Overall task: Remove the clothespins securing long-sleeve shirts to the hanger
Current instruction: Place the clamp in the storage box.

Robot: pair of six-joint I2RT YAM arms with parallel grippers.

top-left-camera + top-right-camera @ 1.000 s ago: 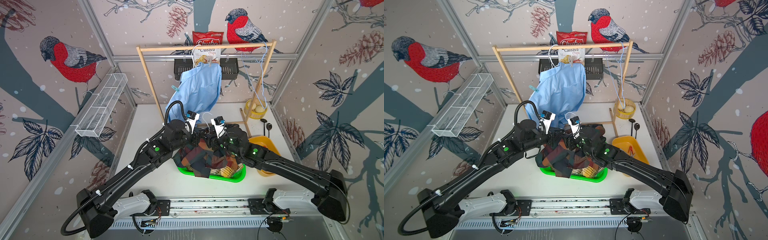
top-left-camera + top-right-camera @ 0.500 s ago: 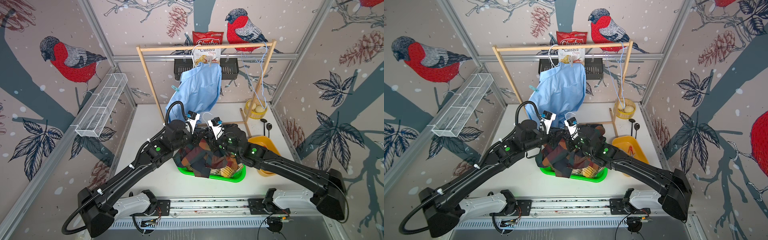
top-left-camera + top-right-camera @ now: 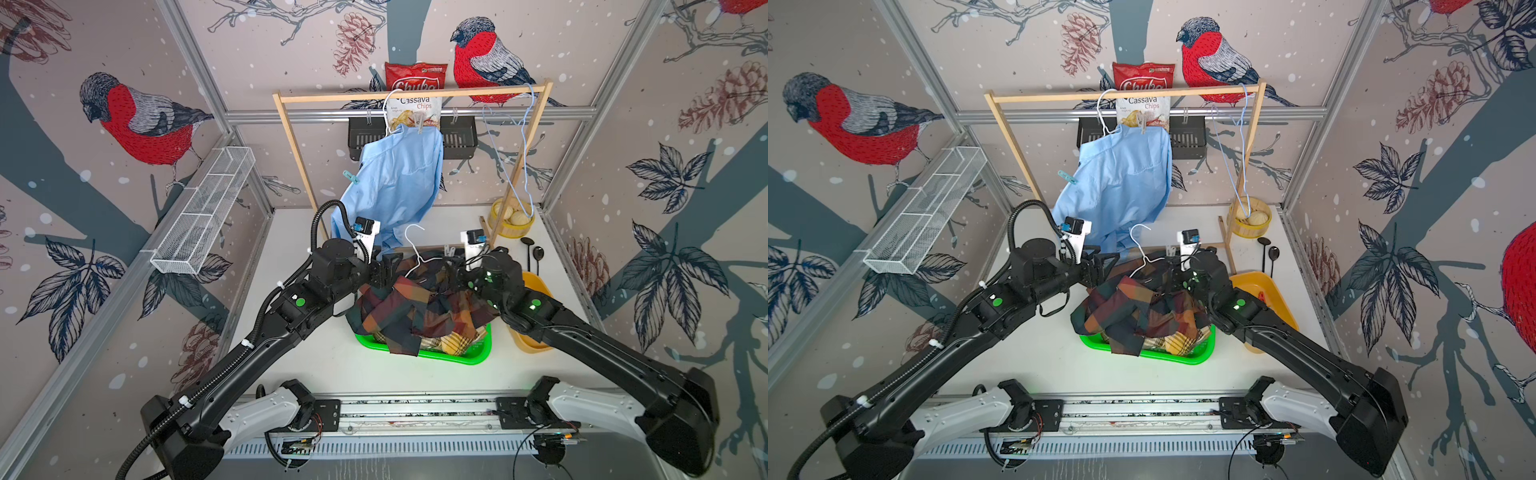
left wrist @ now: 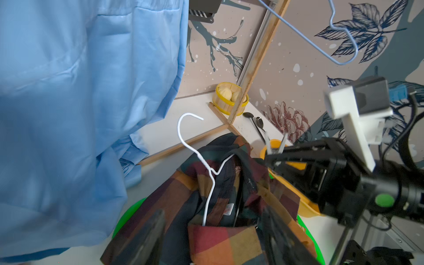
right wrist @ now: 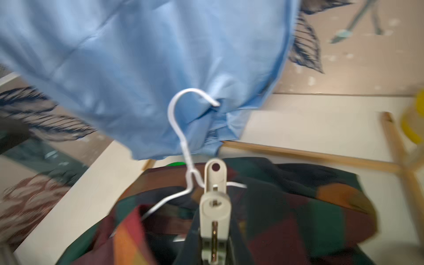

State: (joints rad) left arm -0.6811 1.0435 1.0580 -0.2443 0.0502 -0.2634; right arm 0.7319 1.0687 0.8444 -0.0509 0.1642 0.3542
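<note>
A dark plaid long-sleeve shirt (image 3: 415,307) on a white hanger (image 3: 415,249) is heaped on a green basket (image 3: 457,358); a yellow plaid shirt (image 3: 453,343) peeks out beneath. My right gripper (image 3: 451,259) (image 5: 214,250) is shut on a pale clothespin (image 5: 214,206) (image 3: 1170,251), held just right of the hanger's neck; in the left wrist view the clothespin (image 4: 276,146) stands clear of the cloth. My left gripper (image 3: 384,266) (image 4: 212,238) is open, its fingers empty, left of the hanger and the plaid collar. The light blue shirt (image 3: 399,178) hangs on the rack with a pale clothespin (image 3: 420,123) and a teal clothespin (image 3: 351,178).
The wooden rack (image 3: 411,94) spans the back, with a bare blue hanger (image 3: 521,137) at its right end. A yellow bin (image 3: 1273,291) holding something red sits right of the basket. A bamboo steamer (image 3: 511,218) and two black spoons (image 3: 532,253) are at the back right.
My right gripper has shut on the pale clothespin and drawn to the right with it. My left gripper has opened and eased slightly left.
</note>
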